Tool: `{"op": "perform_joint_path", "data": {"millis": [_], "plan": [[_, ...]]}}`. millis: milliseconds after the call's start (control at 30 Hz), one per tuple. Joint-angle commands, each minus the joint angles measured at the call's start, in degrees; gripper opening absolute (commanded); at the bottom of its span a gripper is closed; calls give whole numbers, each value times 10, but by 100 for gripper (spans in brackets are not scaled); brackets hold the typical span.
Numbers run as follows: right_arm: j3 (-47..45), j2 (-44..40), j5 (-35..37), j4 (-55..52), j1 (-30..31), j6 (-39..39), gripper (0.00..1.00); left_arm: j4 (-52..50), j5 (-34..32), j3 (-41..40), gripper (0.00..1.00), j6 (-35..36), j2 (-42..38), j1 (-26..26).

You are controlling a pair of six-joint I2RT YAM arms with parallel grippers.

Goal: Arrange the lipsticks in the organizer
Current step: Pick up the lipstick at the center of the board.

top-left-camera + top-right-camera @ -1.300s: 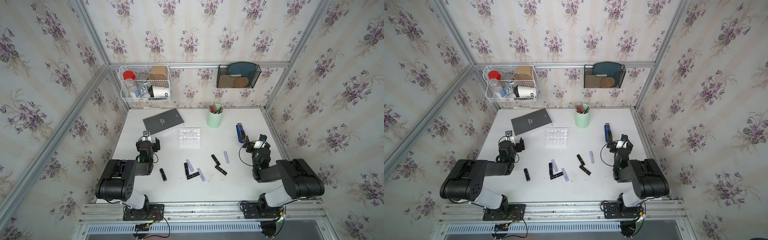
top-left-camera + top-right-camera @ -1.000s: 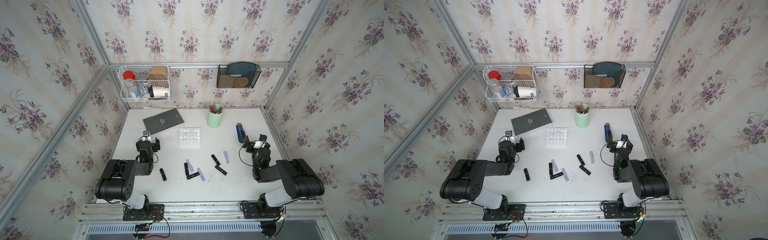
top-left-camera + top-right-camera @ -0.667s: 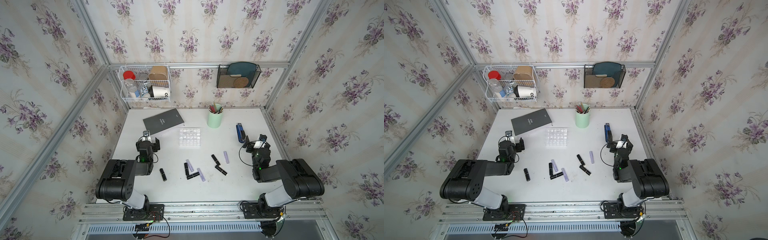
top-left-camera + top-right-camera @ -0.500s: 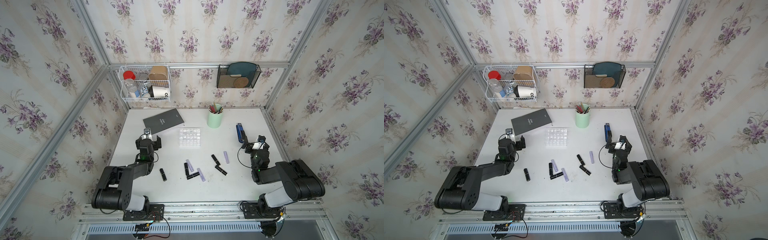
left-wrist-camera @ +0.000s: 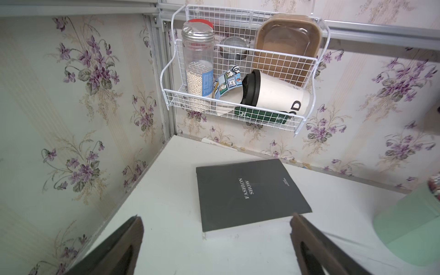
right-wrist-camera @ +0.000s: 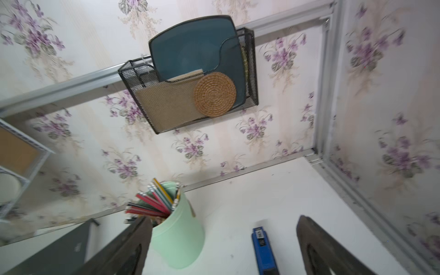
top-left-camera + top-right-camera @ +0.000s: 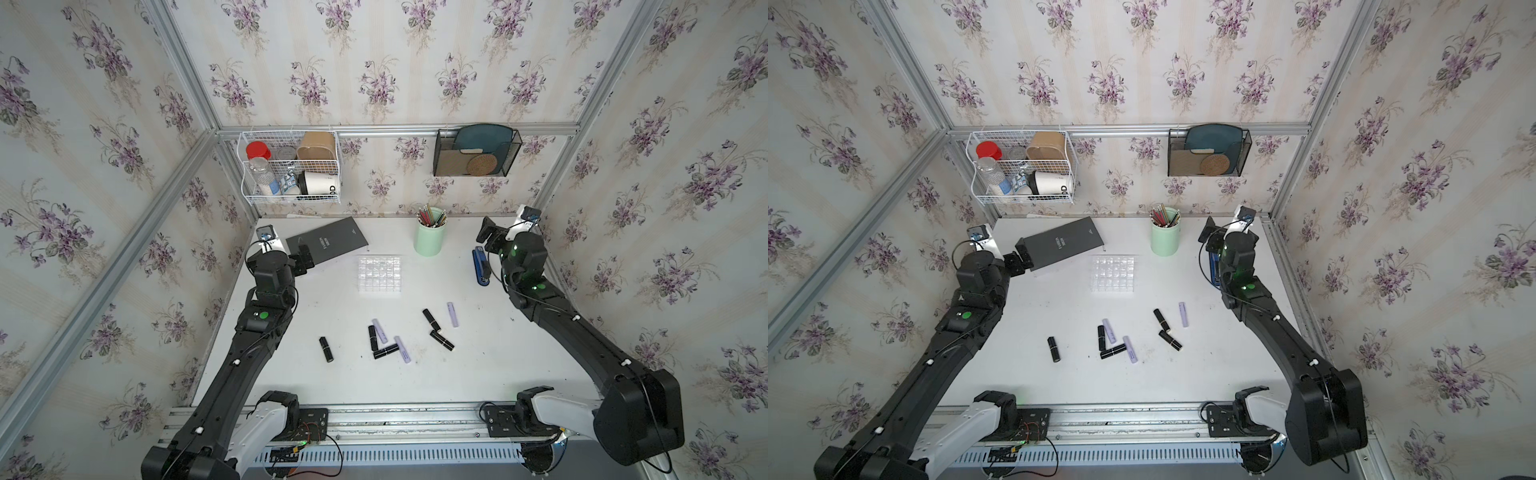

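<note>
Lipsticks [image 7: 372,337] lie scattered, all eight, on the table [image 7: 478,365] near the empty organizer [image 7: 379,275]. Both arms now stretch out of their folded rest, left gripper [image 5: 215,217] and right gripper [image 6: 223,218] spread wide and empty: sorting is only starting.

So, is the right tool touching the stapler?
Apart. In the right wrist view the stapler lies between the jaws of the open right tool, bare table showing both sides.

Robot test cell dressed as a home: violet-sprigged wallpaper [image 7: 374,62] on aluminium framing [image 7: 395,129], a white desk [image 7: 498,374], a wire basket [image 7: 291,200] of household jars, left arm [image 7: 237,365] and right arm [image 7: 582,336] bolted to a rail [image 7: 415,417].
</note>
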Motion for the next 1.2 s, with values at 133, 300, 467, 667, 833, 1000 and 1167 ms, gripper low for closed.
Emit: {"op": "perform_joint_path", "data": {"millis": [133,300,467,667,833,1000,1167], "plan": [[25,-14,-380,-125,-60,220,78,-233,190,100,95,-88,8,31],[123,42,-204,-370,38,109,81,-305,259,141,89,-78,52,22],[134,70,-92,-461,145,79,97,-304,259,110,87,-118,84,-68],[128,109,-103,-481,172,77,99,-233,247,60,85,-170,106,-115],[123,142,-109,-460,238,95,91,-220,227,55,83,-167,136,-146],[127,182,-92,-440,304,112,76,-238,215,54,83,-165,153,-157],[119,207,-122,-432,332,124,64,-242,202,54,83,-153,157,-157]]}}
